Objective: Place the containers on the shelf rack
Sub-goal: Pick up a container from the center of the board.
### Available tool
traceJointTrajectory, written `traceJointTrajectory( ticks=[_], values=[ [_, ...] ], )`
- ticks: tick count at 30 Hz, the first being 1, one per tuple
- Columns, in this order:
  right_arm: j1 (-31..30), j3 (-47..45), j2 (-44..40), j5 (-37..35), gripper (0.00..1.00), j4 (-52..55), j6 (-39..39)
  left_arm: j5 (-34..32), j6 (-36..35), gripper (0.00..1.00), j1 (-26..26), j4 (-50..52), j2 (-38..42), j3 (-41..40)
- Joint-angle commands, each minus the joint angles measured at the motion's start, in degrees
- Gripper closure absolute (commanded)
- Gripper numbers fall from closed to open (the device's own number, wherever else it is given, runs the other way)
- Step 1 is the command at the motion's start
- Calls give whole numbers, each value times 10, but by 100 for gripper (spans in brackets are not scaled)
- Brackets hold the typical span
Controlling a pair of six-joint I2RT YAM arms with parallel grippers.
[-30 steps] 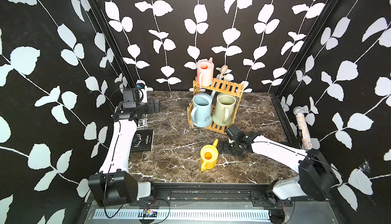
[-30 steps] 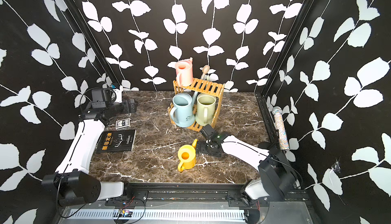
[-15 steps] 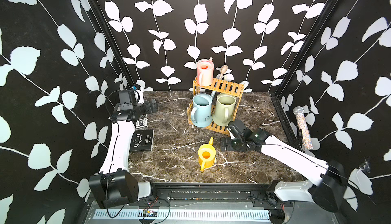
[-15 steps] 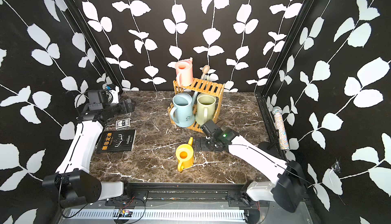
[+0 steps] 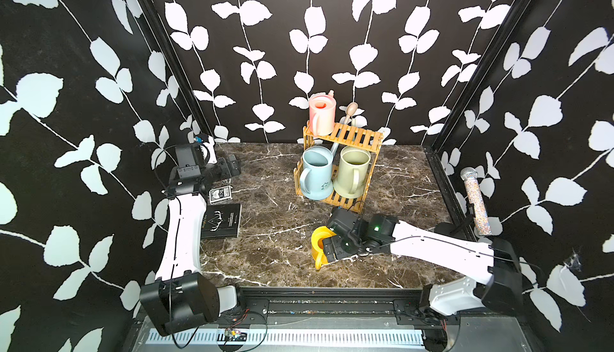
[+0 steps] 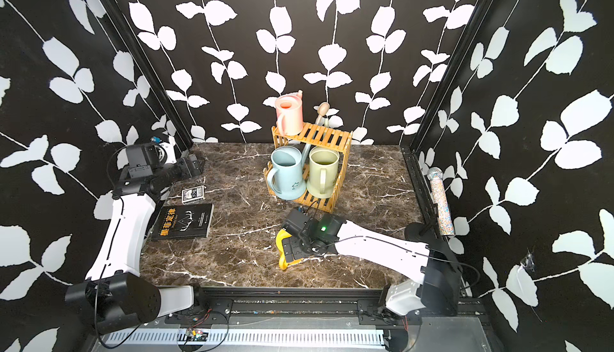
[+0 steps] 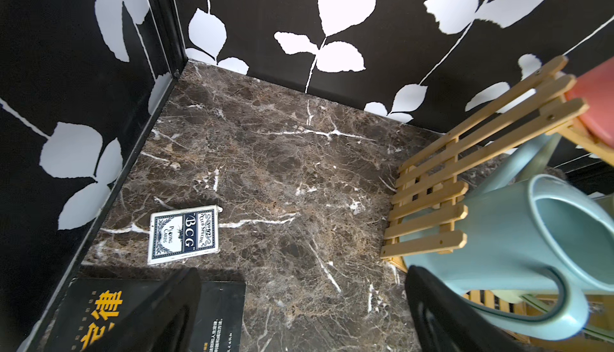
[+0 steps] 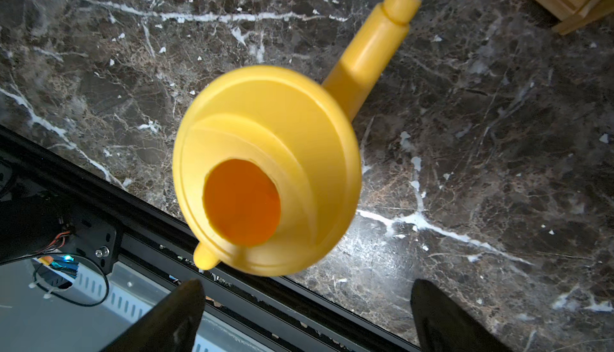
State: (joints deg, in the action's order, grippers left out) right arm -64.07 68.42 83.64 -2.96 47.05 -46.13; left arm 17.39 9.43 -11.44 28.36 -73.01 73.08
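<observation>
just in front of the rack (image 5: 342, 134), the right gripper (image 5: 334, 249) hangs open and empty over the yellow can (image 8: 265, 127); an off-centre close could topple it. left gripper (image 5: 232, 166), well aside, gapes empty too.

The bench (image 5: 265, 174) has a polished, brown marble-look surface with white veins and soft reflections. The shelf rack (image 5: 352, 136) is bare light wood, slatted and matt. The yellow can (image 8: 309, 154) and the pale blue can (image 7: 498, 234) are smooth plastic with a dull sheen. The microphone (image 5: 475, 201) is glitter-coated. The book (image 6: 182, 222) has a matt black cover.
</observation>
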Motion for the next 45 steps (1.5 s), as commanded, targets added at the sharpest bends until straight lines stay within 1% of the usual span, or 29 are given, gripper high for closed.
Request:
traceJointTrajectory(
  ticks=[1,5,8,10,13,16,20,25,28,30,37,40,42,45],
  values=[
    [-13,32,23,-16,1,9,4,16,12,2,-3,-11,16,9],
    [-19,56,61,-14,1,28,11,19,15,2,-4,-18,21,1],
    [-19,60,89,-4,1,36,11,19,14,2,-5,-20,25,-4],
    [-19,60,102,-11,1,56,7,18,14,2,-5,-22,25,-6],
    [-19,37,92,-22,2,64,-7,20,15,2,-6,-22,23,-4],
    [-11,9,63,-30,6,65,-19,21,15,2,-6,-24,21,-6],
    [5,-35,18,-19,20,29,-30,28,17,1,-6,-26,20,-8],
    [8,-60,4,0,38,-9,-23,28,17,2,-7,-25,18,-7],
    [8,-65,8,14,56,-22,-13,28,17,2,-8,-26,18,-9],
    [7,-66,12,19,65,-27,-9,28,18,2,-8,-27,19,-9],
    [7,-65,28,30,81,-38,-1,28,18,2,-11,-26,20,-9],
    [7,-58,29,27,91,-32,3,28,18,2,-11,-28,21,-12],
    [7,-46,28,25,100,-17,10,27,18,2,-11,-28,21,-13],
    [8,-13,24,11,100,24,24,27,18,1,-12,-30,21,-14]
  ],
)
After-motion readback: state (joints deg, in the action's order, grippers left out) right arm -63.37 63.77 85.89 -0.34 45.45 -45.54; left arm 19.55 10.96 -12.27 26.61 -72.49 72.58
